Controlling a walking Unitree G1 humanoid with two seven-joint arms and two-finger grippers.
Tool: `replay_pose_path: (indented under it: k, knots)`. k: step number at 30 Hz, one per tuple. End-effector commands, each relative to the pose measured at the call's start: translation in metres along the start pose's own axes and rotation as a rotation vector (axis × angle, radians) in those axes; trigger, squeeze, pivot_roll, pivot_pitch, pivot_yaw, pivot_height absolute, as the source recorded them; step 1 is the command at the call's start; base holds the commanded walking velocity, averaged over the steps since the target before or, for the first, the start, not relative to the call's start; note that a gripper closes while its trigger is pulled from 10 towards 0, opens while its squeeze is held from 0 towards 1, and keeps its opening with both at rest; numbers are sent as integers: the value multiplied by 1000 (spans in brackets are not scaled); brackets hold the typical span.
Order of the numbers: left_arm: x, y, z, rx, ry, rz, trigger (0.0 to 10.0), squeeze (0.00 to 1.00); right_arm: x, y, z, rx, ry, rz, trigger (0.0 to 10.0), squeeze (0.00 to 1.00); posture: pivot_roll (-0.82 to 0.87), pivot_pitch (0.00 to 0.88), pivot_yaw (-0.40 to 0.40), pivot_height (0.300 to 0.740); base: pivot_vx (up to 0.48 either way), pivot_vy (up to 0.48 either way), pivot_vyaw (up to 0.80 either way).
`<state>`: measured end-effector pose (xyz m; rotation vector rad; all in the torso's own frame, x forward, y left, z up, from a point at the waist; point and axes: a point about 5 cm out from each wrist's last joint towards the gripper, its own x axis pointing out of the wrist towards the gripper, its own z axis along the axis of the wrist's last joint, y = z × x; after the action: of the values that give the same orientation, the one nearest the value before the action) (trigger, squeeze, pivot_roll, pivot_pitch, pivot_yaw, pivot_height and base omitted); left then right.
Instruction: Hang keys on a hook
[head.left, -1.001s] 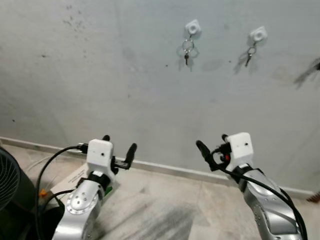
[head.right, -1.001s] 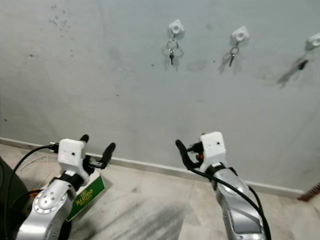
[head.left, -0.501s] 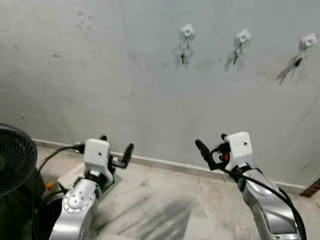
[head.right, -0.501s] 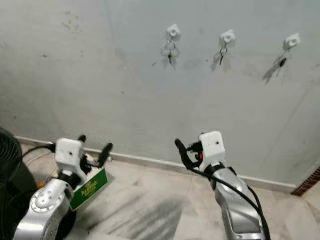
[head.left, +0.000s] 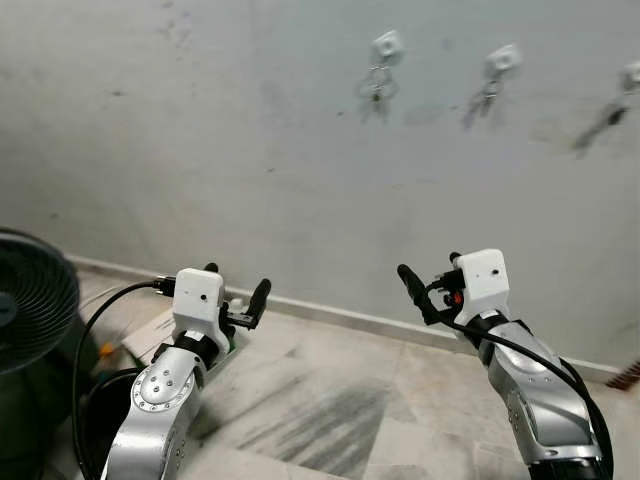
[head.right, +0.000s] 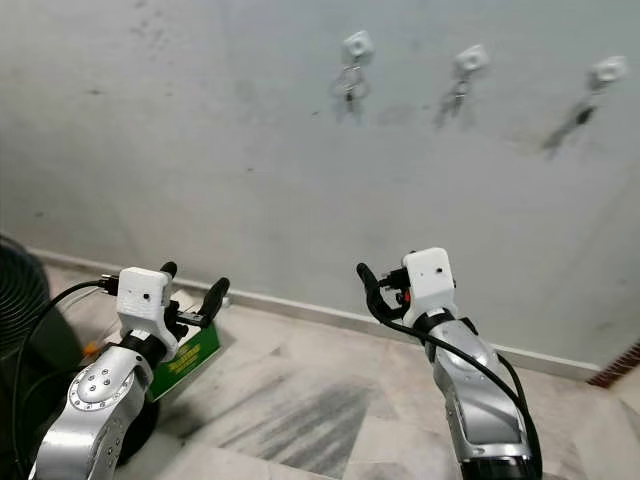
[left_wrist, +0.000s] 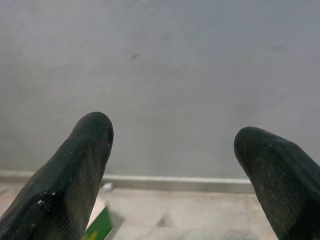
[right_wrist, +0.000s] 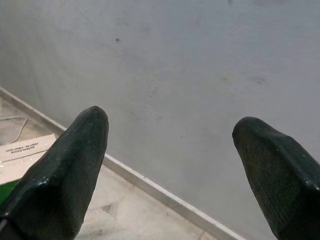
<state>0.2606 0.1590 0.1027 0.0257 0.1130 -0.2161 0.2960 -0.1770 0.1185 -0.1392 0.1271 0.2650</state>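
Grey wall (head.left: 200, 150), scuffed and stained, bearing three small white hooks in a row near the top: first hook (head.left: 387, 45) with a key ring and keys (head.left: 377, 84) hanging from it; second hook (head.left: 502, 59) to its right with keys (head.left: 486, 95) hanging; third hook (head.right: 606, 71) further right with something dark (head.right: 580, 108) dangling, too blurred to identify. Pale skirting (head.left: 330, 312) where wall meets a marbled tile floor (head.left: 330, 410). Left gripper (head.left: 237, 305), raised low before the wall, well below the hooks, fingers (left_wrist: 75, 165) spread wide with nothing between them. Right gripper (head.left: 428, 288), held at similar height, fingers (right_wrist: 65, 170) likewise parted and empty. Black fan grille (head.left: 30, 310) at the robot's far left. Green and white carton (head.right: 185, 352) lying on the floor beside the skirting under the left arm; contents cannot be told. Black cable (head.left: 100, 320) trailing from the left wrist.
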Motion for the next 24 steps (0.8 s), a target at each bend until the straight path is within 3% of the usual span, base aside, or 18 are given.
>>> replay_pose_path:
  k: [1, 16, 24]
  knots:
    - [1, 5, 1, -3, 1, 13, 10000, 0, 1, -8, 2, -13, -6, -29, 10000, 0, 16, 0, 22, 740, 0, 0, 800]
    - [4, 15, -5, -3, 34, 26, 10000, 0, 14, -13, 3, -64, -21, -44, 10000, 0, 25, 0, 21, 740, 0, 0, 800]
    - [7, 37, -20, -6, 98, 84, 10000, 0, 22, -17, -3, -63, -7, -64, 10000, 0, 28, 0, 18, 740, 0, 0, 800]
